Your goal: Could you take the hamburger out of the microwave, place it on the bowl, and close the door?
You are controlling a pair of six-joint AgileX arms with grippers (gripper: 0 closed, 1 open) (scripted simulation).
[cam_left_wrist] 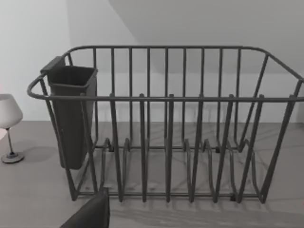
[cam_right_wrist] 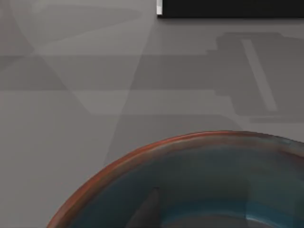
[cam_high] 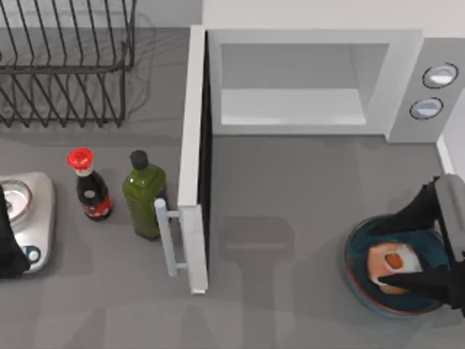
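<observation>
Hovering over the bowl (cam_high: 357,276), the right gripper (cam_high: 404,253) has its two dark fingers either side of the hamburger (cam_high: 392,263), which sits inside the bowl directly beneath the claw; clenched or released, I cannot tell. Beyond it, the microwave (cam_high: 320,80) cavity stands empty, its door (cam_high: 193,160) swung wide for access. The left gripper (cam_high: 7,243) is parked by the kitchen scale (cam_high: 36,218).
</observation>
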